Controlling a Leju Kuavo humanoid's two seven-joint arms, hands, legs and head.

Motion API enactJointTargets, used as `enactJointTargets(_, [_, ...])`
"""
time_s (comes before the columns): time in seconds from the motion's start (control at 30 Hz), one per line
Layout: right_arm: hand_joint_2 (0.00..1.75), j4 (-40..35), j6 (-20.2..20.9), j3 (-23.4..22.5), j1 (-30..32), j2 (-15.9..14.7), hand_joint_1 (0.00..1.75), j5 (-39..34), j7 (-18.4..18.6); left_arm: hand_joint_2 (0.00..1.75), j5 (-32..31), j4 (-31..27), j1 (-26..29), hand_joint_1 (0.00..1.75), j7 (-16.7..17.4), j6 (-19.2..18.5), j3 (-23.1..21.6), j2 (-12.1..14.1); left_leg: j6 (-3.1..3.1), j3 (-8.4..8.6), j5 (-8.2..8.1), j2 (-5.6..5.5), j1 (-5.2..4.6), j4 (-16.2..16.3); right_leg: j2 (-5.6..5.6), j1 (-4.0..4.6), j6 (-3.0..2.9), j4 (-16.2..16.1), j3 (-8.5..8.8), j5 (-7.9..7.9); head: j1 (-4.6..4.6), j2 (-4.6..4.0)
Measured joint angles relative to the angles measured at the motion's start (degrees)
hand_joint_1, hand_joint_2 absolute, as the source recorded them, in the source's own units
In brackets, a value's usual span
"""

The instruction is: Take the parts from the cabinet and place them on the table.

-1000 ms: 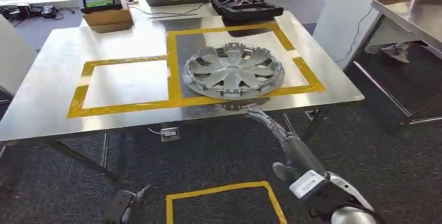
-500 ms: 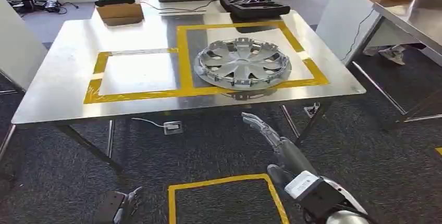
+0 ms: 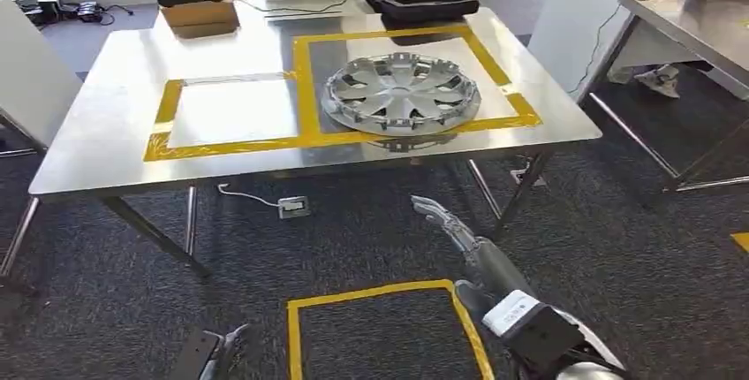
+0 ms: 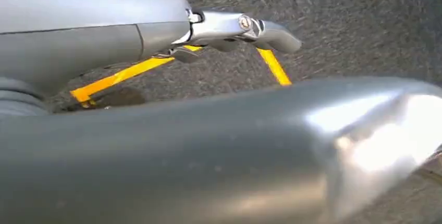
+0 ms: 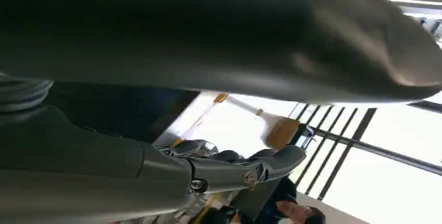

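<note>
On the table [image 3: 106, 146] ahead, inside its right-hand yellow frame, lies the hubcap [image 3: 402, 93] flat, nearer my right hand [image 3: 446, 225], which hangs empty with fingers extended below the table edge; my left hand [image 3: 231, 342] shows too little to tell.

The robot's right arm [image 3: 565, 349] is silver at its rounded upper shell, then turns into a black block bearing a white label with dark print. Beyond that comes a smooth dark grey forearm cover, and the right hand [image 3: 446, 221] ends in slim, pale metallic fingers built from small linked segments. Close up, that hand has a ribbed grey cover, a thick grey thumb and a shiny screw at a finger's pivot. The left hand [image 3: 212, 353] is dark grey, with polished silver links and a hex-headed fastener.
</note>
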Motion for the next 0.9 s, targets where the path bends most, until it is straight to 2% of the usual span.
enactJointTargets(0.07, [0.0,0.0,0.0,0.0,0.1,0.0,0.0,0.1,0.0,0.0,-0.1,0.1,0.0,0.0,0.0,0.0,0.0,0.0,-0.76,-2.77,-6.34,0.02,0.57,8.4,-0.03,-0.06,-0.05,0.1,-1.4,0.99,-0.02,0.0])
enactJointTargets(0.1, [0.0,0.0,0.0,0.0,0.1,-0.1,0.0,0.1,0.1,0.0,-0.1,0.2,0.0,0.0,0.0,0.0,0.0,0.0,-1.03,-3.92,-8.28,0.02,0.76,12.6,-0.05,-0.08,0.03,0.2,-2.13,1.49,-0.02,0.0])
enactJointTargets(0.13, [0.0,0.0,0.0,0.0,0.1,-0.1,0.0,0.2,0.1,0.0,-0.1,0.2,0.1,0.0,0.0,0.0,0.0,0.0,-1.22,-4.14,-8.57,0.03,0.91,14.8,-0.06,-0.14,0.17,0.3,-2.81,1.9,0.0,0.02])
enactJointTargets(0.17, [0.0,0.0,0.5,0.0,0.0,-0.1,0.0,0.3,0.2,0.0,-0.4,0.3,0.1,0.0,0.1,-0.1,0.0,0.0,-1.39,-3.19,-7.49,0.03,1.09,14.5,-0.06,-0.25,0.36,0.5,-3.44,2.29,0.0,0.0])
enactJointTargets(0.2, [0.0,0.0,1.0,0.0,0.0,-0.3,0.0,0.6,0.3,0.0,-0.6,0.3,0.1,0.0,0.3,-0.3,0.0,0.2,-1.5,-0.99,-5.47,0.05,1.26,11.8,-0.07,-0.37,0.57,0.7,-4.11,2.62,-0.02,0.02])
enactJointTargets(0.23, [0.0,0.0,1.8,0.1,-0.2,-0.4,0.0,0.8,0.4,0.0,-0.7,0.3,0.0,0.0,0.4,-0.4,0.0,0.3,-1.61,2.33,-3.46,0.06,1.41,7.0,-0.07,-0.57,0.84,1.0,-4.71,2.87,0.0,0.0])
enactJointTargets(0.27, [0.0,0.0,2.6,0.2,-0.3,-0.7,0.0,1.2,0.4,0.0,-1.0,0.2,-0.1,0.0,0.5,-0.5,0.0,0.4,-1.78,6.18,-2.36,0.06,1.58,1.4,-0.06,-0.75,1.17,1.4,-5.19,3.08,-0.02,0.02])
enactJointTargets(0.3, [0.0,0.0,3.1,0.4,-0.4,-0.8,0.0,1.4,0.4,0.0,-1.0,0.2,-0.4,0.0,0.5,-0.5,0.0,0.3,-1.77,8.55,-4.07,-0.02,1.43,-2.6,-0.03,-0.58,1.53,1.7,-5.65,3.29,-0.04,0.02])
enactJointTargets(0.33, [0.0,0.0,3.5,0.5,-0.6,-1.0,0.0,1.8,0.3,0.0,-1.1,0.2,-0.6,0.0,0.7,-0.5,0.0,0.4,-0.69,8.2,-3.5,-0.55,1.06,-2.5,-0.03,-0.56,1.98,1.7,-5.73,3.63,-0.02,0.0])
enactJointTargets(0.43, [0.0,0.5,4.3,1.4,-1.2,-1.4,0.0,2.3,-0.7,0.0,-1.4,0.1,-1.1,0.0,1.1,-0.5,0.0,0.6,0.72,7.21,-3.06,-0.51,0.85,-2.6,0.03,-0.73,3.21,1.5,-5.97,4.7,0.11,0.0])
enactJointTargets(0.47, [0.0,0.8,4.4,1.7,-1.3,-1.4,0.0,2.3,-0.8,0.0,-1.4,0.1,-1.4,0.0,1.2,-0.5,0.0,0.6,1.54,6.72,-2.4,-0.27,1.11,-3.0,0.07,-0.96,3.53,1.9,-6.26,4.4,0.07,0.02])
enactJointTargets(0.5, [0.0,1.0,4.7,2.0,-1.5,-1.4,0.0,2.2,-0.9,0.0,-1.2,0.1,-1.6,0.0,1.4,-0.5,0.0,0.6,1.9,6.22,-1.92,-0.26,1.09,-3.0,0.08,-0.86,3.65,3.5,-7.03,1.99,0.22,0.0])
enactJointTargets(0.53, [0.0,1.4,5.3,2.4,-1.9,-1.4,0.0,1.8,-1.0,0.0,-0.8,0.0,-1.7,0.0,1.5,-0.5,0.0,0.6,2.18,5.61,-1.47,-0.23,1.04,-3.0,0.08,-0.86,3.75,7.0,-8.31,-1.16,0.26,0.02])
enactJointTargets(0.6, [0.0,2.6,6.0,3.5,-2.7,-1.4,0.0,1.4,-1.1,0.0,-0.1,0.1,-1.7,0.0,1.6,-0.5,0.0,0.6,2.49,4.26,-0.49,0.03,0.79,-2.9,0.08,-0.78,3.91,16.3,-11.35,-6.54,0.31,0.0])
enactJointTargets(0.63, [0.0,3.2,6.3,3.9,-2.9,-1.4,0.0,1.3,-1.1,0.0,0.3,0.1,-1.6,0.0,1.6,-0.5,0.0,0.6,2.56,3.75,-0.02,0.08,0.64,-2.8,0.08,-0.73,3.84,19.1,-11.89,-7.27,0.28,0.02])
enactJointTargets(0.67, [0.0,3.9,6.5,4.3,-3.2,-1.4,0.0,1.1,-1.1,0.0,0.8,0.1,-1.6,0.0,1.6,-0.5,0.1,0.6,2.57,3.08,0.4,0.1,0.5,-2.7,0.08,-0.67,3.69,19.1,-11.08,-6.51,0.28,0.0])
enactJointTargets(0.7, [0.0,4.5,6.5,4.7,-3.4,-1.4,0.0,1.1,-1.1,0.0,1.2,0.1,-1.6,0.0,1.6,-0.5,0.3,0.5,2.56,2.56,0.75,0.09,0.38,-2.6,0.08,-0.56,3.41,16.8,-9.11,-4.87,0.31,0.0])
enactJointTargets(0.77, [0.0,5.3,6.8,5.4,-4.4,-1.4,0.0,0.9,-1.2,0.0,2.3,0.1,-1.7,0.0,2.1,-0.1,0.8,0.4,2.42,1.85,1.36,0.02,0.16,-2.4,0.12,-0.13,2.46,7.0,-2.5,-1.32,0.28,0.0])
enactJointTargets(0.8, [0.0,5.9,7.2,5.8,-5.1,-1.4,0.0,0.6,-1.4,0.0,2.7,0.0,-1.7,0.0,2.2,0.2,1.2,0.2,2.25,1.6,1.7,0.06,0.19,-2.4,0.13,0.19,1.56,1.6,0.61,-2.02,0.28,0.0])
enactJointTargets(0.83, [0.0,6.3,7.5,6.3,-5.6,-1.4,0.0,0.5,-1.5,0.0,3.1,0.0,-1.7,0.0,2.3,0.6,1.5,0.2,1.78,1.36,2.14,0.03,0.08,-2.4,0.06,0.42,1.57,0.7,1.06,-1.8,0.26,0.02])
enactJointTargets(0.9, [0.0,7.4,7.8,7.0,-6.4,-1.4,0.0,0.3,-1.7,0.0,3.5,0.0,-1.7,0.0,2.5,0.8,1.9,0.2,1.03,1.24,2.83,0.06,0.44,-2.5,0.11,0.87,1.16,0.5,0.57,-1.38,0.33,0.02])
